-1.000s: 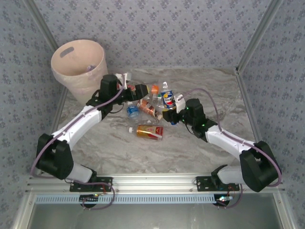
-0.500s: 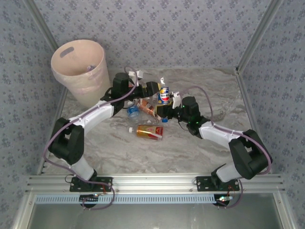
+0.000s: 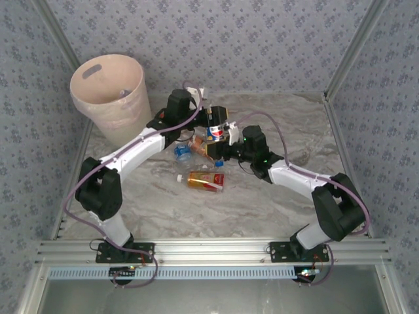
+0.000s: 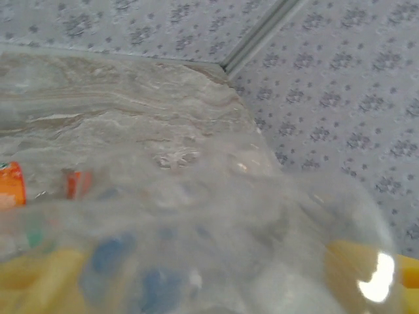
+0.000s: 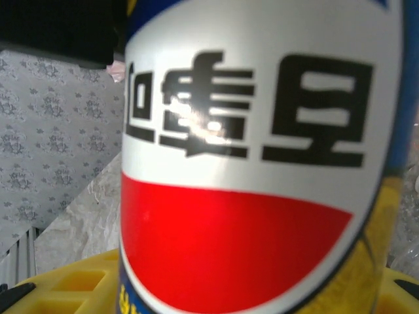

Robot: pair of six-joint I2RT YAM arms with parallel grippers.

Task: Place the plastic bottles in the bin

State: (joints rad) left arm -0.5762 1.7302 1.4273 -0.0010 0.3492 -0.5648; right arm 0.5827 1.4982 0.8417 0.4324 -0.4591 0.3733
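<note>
- Although the bin (image 3: 121,121) stands ready at the far left of the table (image 3: 275,209), most of the job looks undone: several bottles (image 3: 200,147) lie clustered mid-table, apart from it.
- Among them, an orange-labelled bottle (image 3: 204,180) lies on its side, with a blue-capped bottle (image 3: 182,154) near it.
- The right gripper (image 3: 224,139) is pinched on an upside-down blue-labelled bottle (image 3: 215,131).
- The left gripper (image 3: 218,119) has a clear bottle (image 4: 216,216) between its fingers, but it cannot be told whether it grips.
- Inside the bin, one small pale object shows, too small to name.
</note>
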